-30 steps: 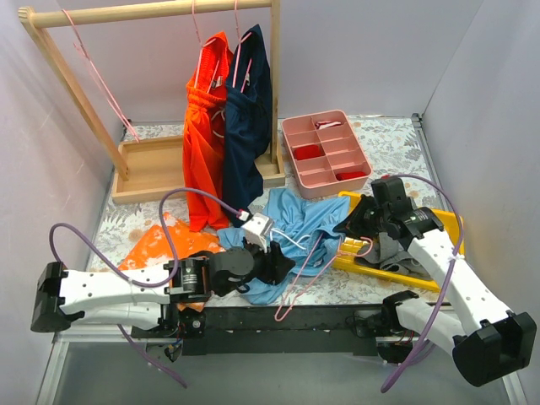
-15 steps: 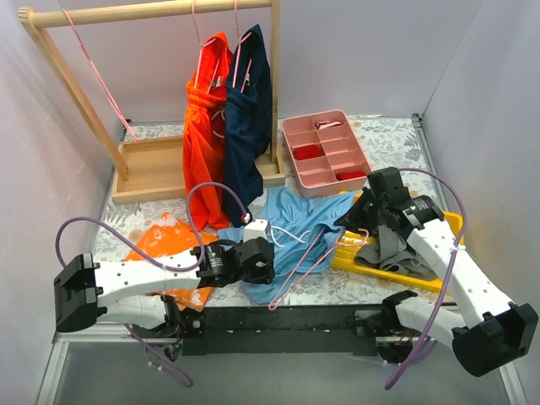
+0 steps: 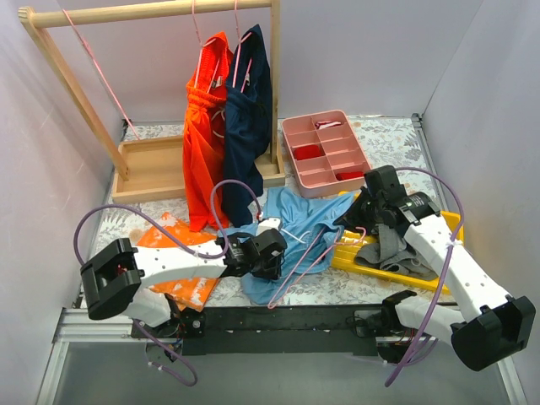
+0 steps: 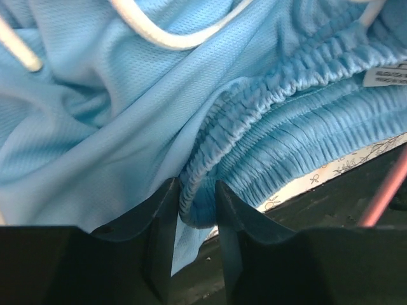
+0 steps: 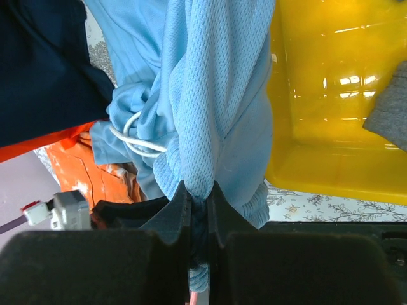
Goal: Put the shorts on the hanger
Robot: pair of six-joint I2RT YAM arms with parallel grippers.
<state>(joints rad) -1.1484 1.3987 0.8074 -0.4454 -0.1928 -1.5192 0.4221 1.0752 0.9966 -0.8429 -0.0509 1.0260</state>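
Observation:
The light sky-blue shorts (image 3: pixel 297 221) lie bunched on the table's near middle, white drawstring (image 3: pixel 291 236) showing. A thin pink wire hanger (image 3: pixel 291 283) lies slanted across their near side. My left gripper (image 3: pixel 272 246) sits at the shorts' left edge; in the left wrist view its jaws (image 4: pixel 197 203) are closing on a fold of the gathered waistband (image 4: pixel 286 89), with the pink wire (image 4: pixel 385 194) at the right. My right gripper (image 3: pixel 359 221) is at the shorts' right end; in the right wrist view it (image 5: pixel 198 197) is shut on bunched blue fabric (image 5: pixel 216 95).
A wooden rack (image 3: pixel 152 13) at the back holds orange shorts (image 3: pixel 202 143), navy shorts (image 3: pixel 246 126) and a spare pink hanger (image 3: pixel 101 76). A pink compartment tray (image 3: pixel 325 152) stands behind. A yellow tray (image 3: pixel 447 224) with grey cloth (image 3: pixel 388 249) is at right. Orange patterned cloth (image 3: pixel 169 245) lies left.
My left arm has come down and its gripper has reached the shorts' waistband and is closing on it. The right gripper has shifted slightly, still holding the shorts.

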